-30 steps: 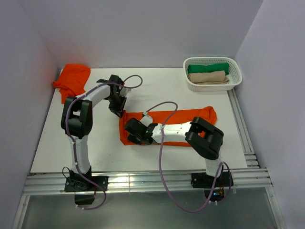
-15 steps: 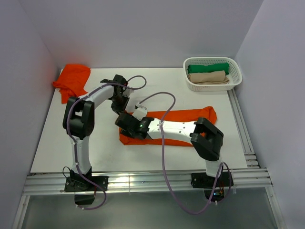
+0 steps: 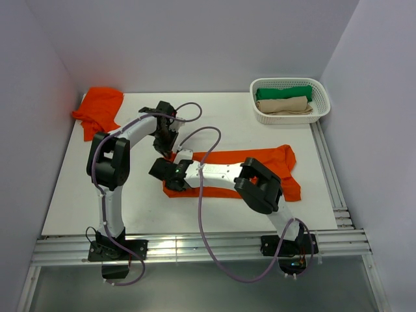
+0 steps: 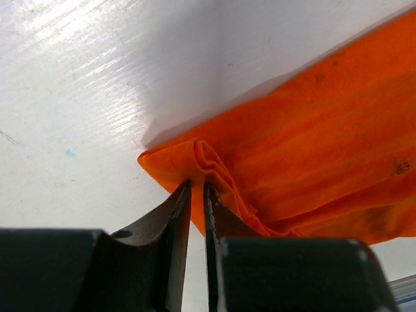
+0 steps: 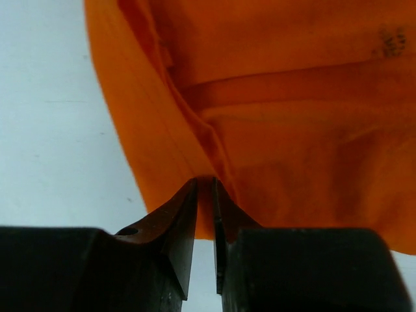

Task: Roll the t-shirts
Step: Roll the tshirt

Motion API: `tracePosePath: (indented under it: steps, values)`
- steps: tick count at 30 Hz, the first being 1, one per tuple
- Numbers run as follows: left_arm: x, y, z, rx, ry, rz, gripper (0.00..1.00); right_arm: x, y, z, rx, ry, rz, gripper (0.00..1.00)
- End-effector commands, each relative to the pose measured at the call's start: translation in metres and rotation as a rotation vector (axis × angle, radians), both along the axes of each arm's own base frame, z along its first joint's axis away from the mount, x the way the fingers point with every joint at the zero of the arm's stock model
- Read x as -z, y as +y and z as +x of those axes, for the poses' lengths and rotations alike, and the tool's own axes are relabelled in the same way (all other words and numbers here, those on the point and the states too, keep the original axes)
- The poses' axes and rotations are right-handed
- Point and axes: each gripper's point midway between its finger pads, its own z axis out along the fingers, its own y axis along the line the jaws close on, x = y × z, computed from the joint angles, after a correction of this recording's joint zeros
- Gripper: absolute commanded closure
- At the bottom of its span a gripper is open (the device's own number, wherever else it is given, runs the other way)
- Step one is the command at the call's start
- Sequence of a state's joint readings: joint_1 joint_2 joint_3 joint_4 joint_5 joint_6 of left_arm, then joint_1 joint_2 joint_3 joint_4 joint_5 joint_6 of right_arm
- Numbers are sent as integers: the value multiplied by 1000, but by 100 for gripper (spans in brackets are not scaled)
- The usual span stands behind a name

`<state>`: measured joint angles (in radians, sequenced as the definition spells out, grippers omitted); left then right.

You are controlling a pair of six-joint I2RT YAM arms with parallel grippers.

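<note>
Pinching the folded t-shirt (image 3: 273, 161) edge at 9 o'clock, your left pincer (image 4: 197, 190) and right pincer (image 5: 205, 184) (both nearly closed on cloth) can start rolling.

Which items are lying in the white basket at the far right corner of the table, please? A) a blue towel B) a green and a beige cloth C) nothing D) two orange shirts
B: the white basket holds a green cloth above a beige cloth.
</note>
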<state>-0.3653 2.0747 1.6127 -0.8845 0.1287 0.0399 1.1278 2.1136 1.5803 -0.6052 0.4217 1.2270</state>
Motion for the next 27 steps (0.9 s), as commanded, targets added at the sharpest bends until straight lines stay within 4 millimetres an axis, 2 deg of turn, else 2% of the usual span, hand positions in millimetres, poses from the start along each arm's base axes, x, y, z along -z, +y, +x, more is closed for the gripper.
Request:
tracePosePath:
  steps: [1, 6, 8, 9, 12, 13, 17, 19, 22, 27]
  values:
    - [-11, -3, 8, -4, -34, -2, 80, -3, -8, -5, 17, 10, -13, 79]
    - [-11, -5, 10, -9, -34, -8, 80, 0, 10, -19, -43, 37, 45, 82]
    - [-13, -6, 12, -13, -41, -10, 76, 2, 15, -22, -59, 43, 51, 82]
    - [-17, -7, 14, -14, -52, -16, 70, 4, 16, -23, -61, 48, 51, 82]
    - [-33, -9, 21, -15, -90, -33, 63, 9, 15, -26, -57, 62, 50, 84]
    - [-41, -10, 23, -17, -105, -44, 58, 10, 14, -26, -54, 66, 51, 85]
    - [-67, -6, 39, -40, -145, -80, 52, 11, 18, -30, -58, 76, 91, 90]
    - [-70, -4, 37, -51, -116, -101, 51, 12, 20, -31, -56, 84, 109, 93]
    - [-71, 11, 34, -78, -92, -124, 48, 12, 18, -29, -36, 83, 121, 97]
    - [-47, 36, 13, -93, -14, -149, 43, 5, 11, -25, -17, 68, 157, 97]
